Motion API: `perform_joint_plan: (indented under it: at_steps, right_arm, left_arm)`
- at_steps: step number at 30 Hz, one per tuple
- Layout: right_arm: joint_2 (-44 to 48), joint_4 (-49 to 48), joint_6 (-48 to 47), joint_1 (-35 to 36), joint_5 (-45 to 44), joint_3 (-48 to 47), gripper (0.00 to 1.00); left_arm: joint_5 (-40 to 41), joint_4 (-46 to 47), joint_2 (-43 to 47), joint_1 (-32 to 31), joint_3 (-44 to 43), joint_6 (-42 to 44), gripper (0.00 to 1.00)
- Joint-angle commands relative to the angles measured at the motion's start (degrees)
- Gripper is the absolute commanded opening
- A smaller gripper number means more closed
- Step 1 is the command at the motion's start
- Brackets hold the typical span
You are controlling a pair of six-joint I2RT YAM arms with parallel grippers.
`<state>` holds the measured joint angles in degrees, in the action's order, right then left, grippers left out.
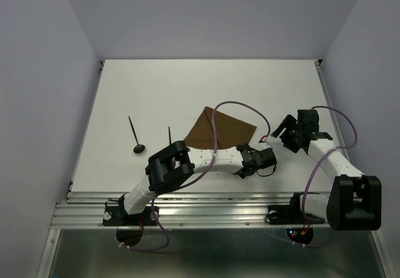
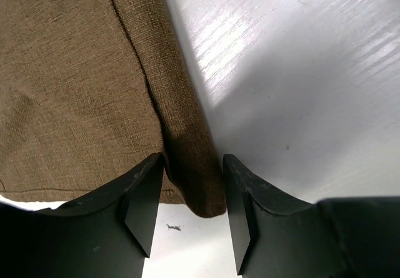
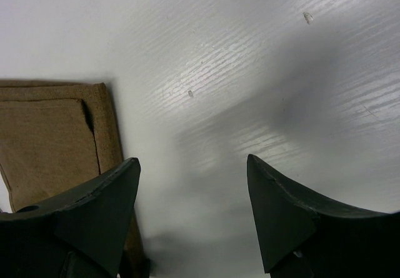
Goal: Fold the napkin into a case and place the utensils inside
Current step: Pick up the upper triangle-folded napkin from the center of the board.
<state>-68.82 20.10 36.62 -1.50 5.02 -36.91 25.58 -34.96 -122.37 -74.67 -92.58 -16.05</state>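
Note:
The dark brown napkin (image 1: 222, 131) lies folded mid-table, one corner pointing away from me. My left gripper (image 1: 265, 159) reaches across to its near right corner. In the left wrist view the open jaws of that gripper (image 2: 192, 165) straddle the napkin's (image 2: 75, 90) raised folded edge, and the cloth brushes both fingers. My right gripper (image 1: 281, 131) hovers open just right of the napkin, over bare table (image 3: 262, 72); the napkin's hem (image 3: 44, 134) shows at its left. Two utensils lie to the left: one with a round head (image 1: 134, 133), and a slender one (image 1: 169, 134) partly behind the left arm.
White table with walls on three sides. A purple cable (image 1: 240, 106) from the left arm loops above the napkin. The metal rail (image 1: 187, 206) runs along the near edge. A small dark speck (image 2: 174, 227) lies on the table under the left jaws.

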Motion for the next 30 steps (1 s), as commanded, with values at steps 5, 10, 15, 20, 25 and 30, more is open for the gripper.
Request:
perform_joint_plan:
  at_steps: [5,10,15,20,25,30]
  right_arm:
    - [1.58,-1.64,-0.50,-0.52,0.70,-0.01,0.75]
    - [1.58,-1.64,-0.50,-0.52,0.70,-0.45,0.75]
    - [1.93,-1.47,-0.41,-0.52,0.43,-0.54,0.75]
    - [2.55,-1.03,-0.50,-0.52,0.17,-0.45,0.75]
    - [2.29,-1.02,-2.08,-0.52,3.67,-0.71,0.75]
    - [0.97,-3.82,-3.32,-0.52,12.11,-0.19,0.80]
  left_arm:
    - [2.72,1.82,-0.86,-0.39,2.66,2.26,0.52]
    - [2.19,3.84,-0.94,-0.30,4.77,3.22,0.47]
    - [-2.54,7.97,-0.24,0.93,8.11,4.45,0.40]
    - [-7.82,11.49,1.25,3.04,11.01,5.77,0.28]
    - [-11.16,12.72,4.06,6.11,11.71,6.91,0.13]
    - [-17.22,14.30,10.29,8.93,12.86,8.23,0.00]
